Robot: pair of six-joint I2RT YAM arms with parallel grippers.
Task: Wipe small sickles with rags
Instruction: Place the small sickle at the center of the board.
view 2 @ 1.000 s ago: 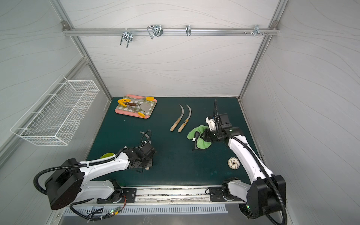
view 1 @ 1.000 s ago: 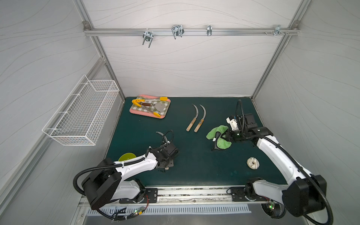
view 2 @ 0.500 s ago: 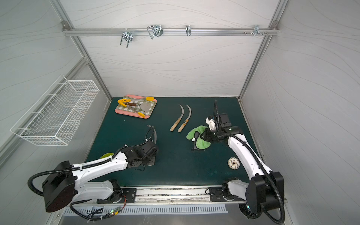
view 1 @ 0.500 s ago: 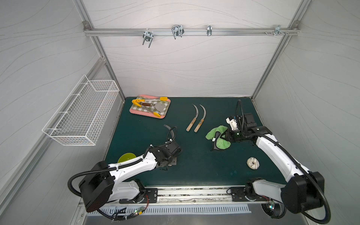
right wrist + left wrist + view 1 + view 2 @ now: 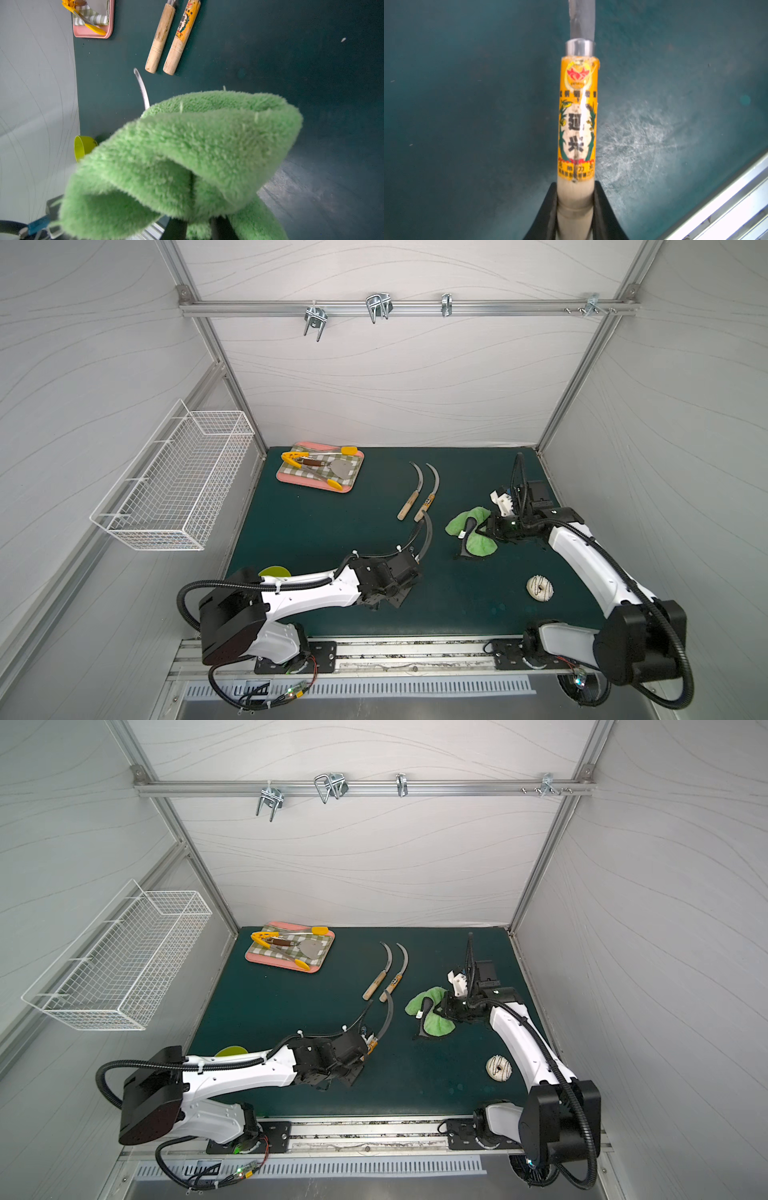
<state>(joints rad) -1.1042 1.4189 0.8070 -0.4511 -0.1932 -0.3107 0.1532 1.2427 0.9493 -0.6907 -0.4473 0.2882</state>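
Two small sickles (image 5: 409, 497) (image 5: 428, 495) lie side by side on the green mat, handles toward the front; their handles (image 5: 160, 39) also show in the right wrist view. My left gripper (image 5: 411, 568) (image 5: 575, 207) is shut on the wooden handle (image 5: 576, 124) of a third sickle with an orange label. Its curved blade (image 5: 426, 535) (image 5: 388, 1015) rises above the mat, tip near the lying handles. To the right, my right gripper (image 5: 488, 526) (image 5: 196, 226) is shut on the light-green rag (image 5: 471, 529) (image 5: 187, 155), which hangs bunched off the mat.
A pink tray (image 5: 279, 477) with yellow-tipped tongs and a spatula sits at the back left. A white doughnut (image 5: 540, 588) lies at the front right, beside the right arm. A yellow-green cup (image 5: 274, 571) stands behind the left arm. A wire basket (image 5: 174, 485) hangs on the left wall.
My left arm has carried its sickle up and to the right, toward the middle of the mat. The right arm and the rag have barely moved.
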